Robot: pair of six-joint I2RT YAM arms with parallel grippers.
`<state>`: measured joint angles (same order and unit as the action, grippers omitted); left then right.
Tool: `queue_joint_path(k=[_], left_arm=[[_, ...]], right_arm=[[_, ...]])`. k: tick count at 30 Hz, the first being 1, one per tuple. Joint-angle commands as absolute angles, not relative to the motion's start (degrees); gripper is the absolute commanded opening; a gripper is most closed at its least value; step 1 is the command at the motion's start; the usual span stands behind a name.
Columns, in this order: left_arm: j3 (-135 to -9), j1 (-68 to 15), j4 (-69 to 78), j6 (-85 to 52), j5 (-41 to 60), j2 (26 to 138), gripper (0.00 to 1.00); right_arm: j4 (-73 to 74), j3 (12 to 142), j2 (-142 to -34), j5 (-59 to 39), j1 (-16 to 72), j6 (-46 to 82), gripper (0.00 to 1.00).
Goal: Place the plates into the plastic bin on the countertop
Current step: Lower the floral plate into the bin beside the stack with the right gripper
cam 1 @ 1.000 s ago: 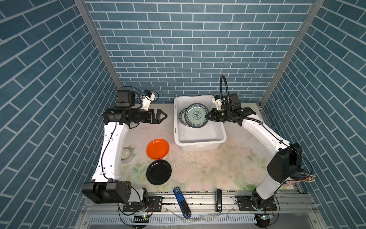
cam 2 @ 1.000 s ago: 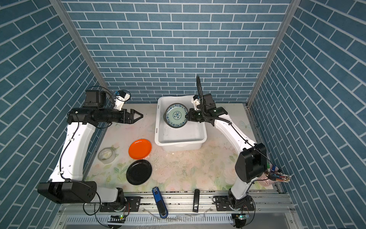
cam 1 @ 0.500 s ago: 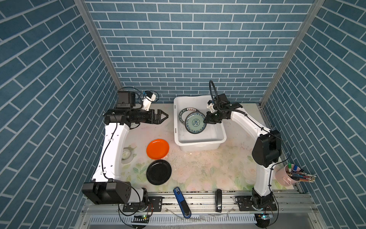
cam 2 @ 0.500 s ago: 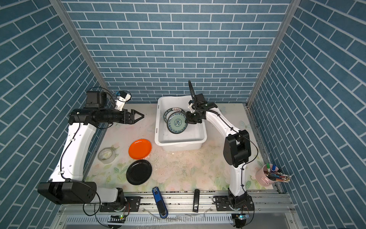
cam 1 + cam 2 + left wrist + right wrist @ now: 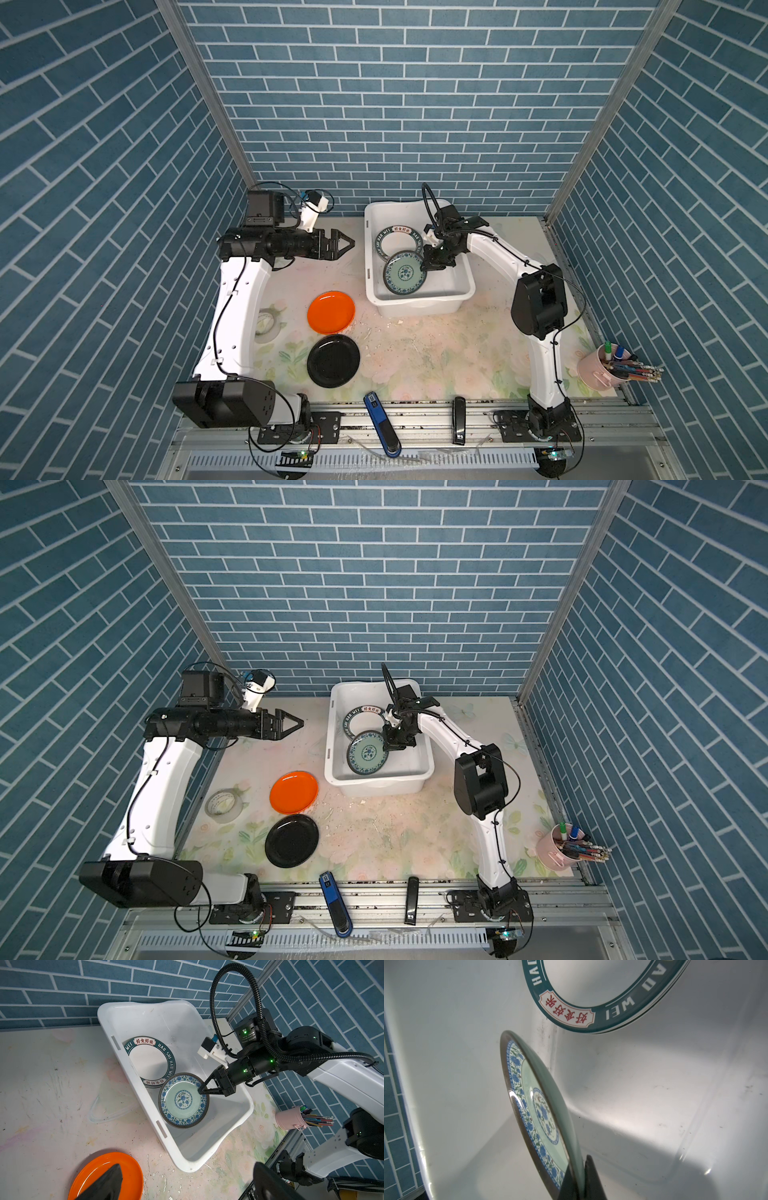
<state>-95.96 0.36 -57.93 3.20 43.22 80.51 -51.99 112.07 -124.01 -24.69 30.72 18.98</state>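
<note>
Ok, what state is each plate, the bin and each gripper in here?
plastic bin: upright on the countertop, plates inside.
teal patterned plate: tilted on edge inside the bin, gripped at its rim.
lettered-rim plates: stacked, lying in the bin.
orange plate: flat on the countertop, outside the bin.
black plate: flat on the countertop, outside the bin.
left gripper: open, empty.
right gripper: shut on the teal patterned plate.

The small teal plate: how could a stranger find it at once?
Look in the white plastic bin by the back wall. The right hand grips the teal plate there, tilted. Unlike the lettered plate beside it, it bears blue flowers.
</note>
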Motion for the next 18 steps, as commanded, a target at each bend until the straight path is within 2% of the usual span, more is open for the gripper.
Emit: queue_joint_path(k=[1,18], left_arm=[[-96.8,0.5,-57.5,3.1,44.4,81.0,0.99],[-97.6,0.5,-57.7,3.1,44.8,81.2,0.99]], right_arm=[[-54.0,114.0,-125.2,-26.3,31.3,16.3,0.00],[-53.5,114.0,-130.5,-27.6,31.8,17.5,0.00]])
